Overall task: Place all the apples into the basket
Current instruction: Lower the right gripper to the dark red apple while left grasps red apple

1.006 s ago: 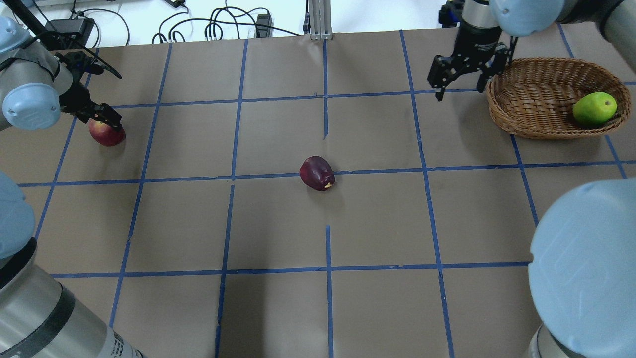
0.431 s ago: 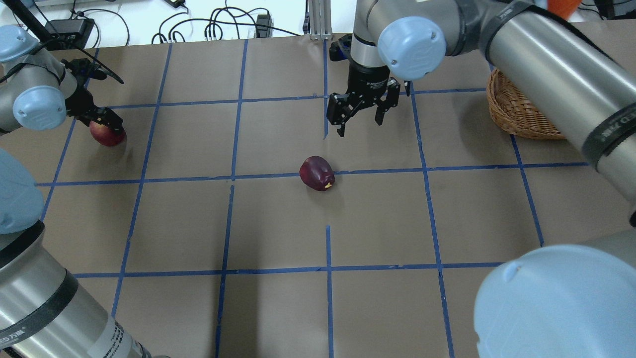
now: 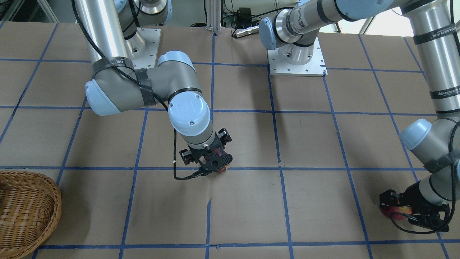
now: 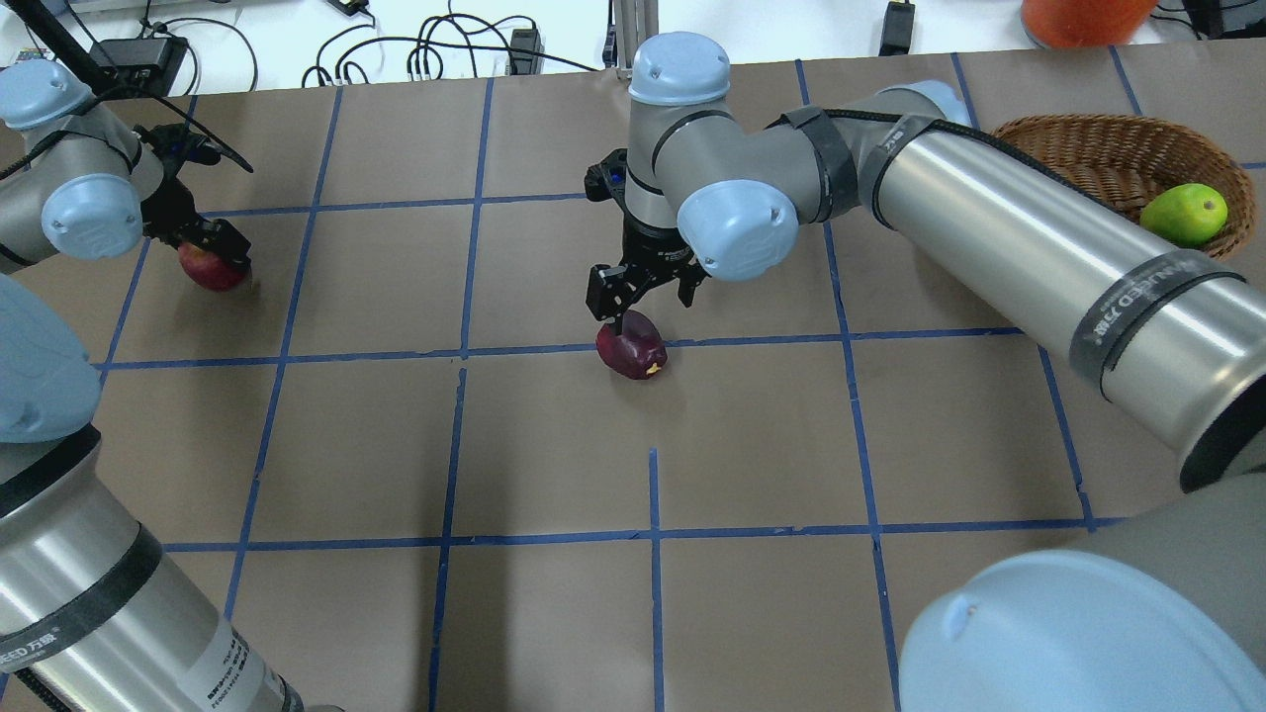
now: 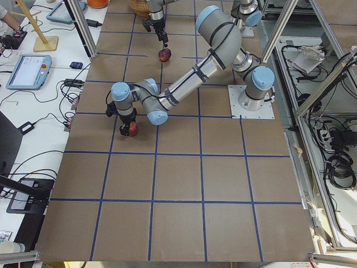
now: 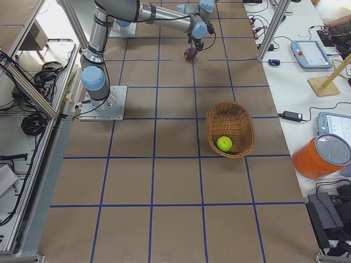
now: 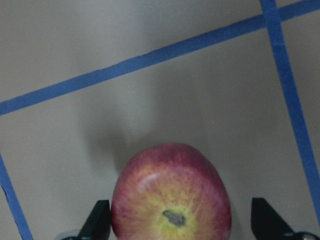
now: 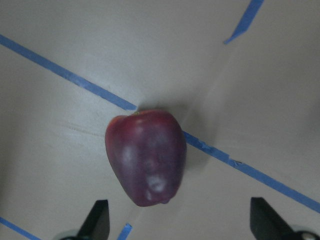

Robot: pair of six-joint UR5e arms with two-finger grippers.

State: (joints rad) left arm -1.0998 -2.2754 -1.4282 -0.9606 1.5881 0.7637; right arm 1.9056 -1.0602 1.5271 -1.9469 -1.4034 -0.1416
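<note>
The dark maroon apple (image 4: 633, 348) lies on its side at the table's middle, on a blue tape line. My right gripper (image 4: 645, 305) hovers open just above it; the right wrist view shows the maroon apple (image 8: 145, 157) ahead of both fingertips (image 8: 97, 220). My left gripper (image 4: 213, 247) is open at the far left, astride the red apple (image 4: 213, 269). In the left wrist view the red apple (image 7: 170, 200) sits against the left finger, with a gap to the other. A green apple (image 4: 1183, 215) rests in the wicker basket (image 4: 1088, 148) at far right.
An orange container (image 4: 1083, 15) stands beyond the basket. Cables and power bricks (image 4: 435, 49) line the far table edge. Both arm base plates (image 3: 296, 59) sit on the robot's side. My right arm's long link (image 4: 1039, 247) stretches over the table's right half.
My right arm swung from beside the basket leftward to the table's middle and came down over the maroon apple, still open. My left gripper stayed at the red apple.
</note>
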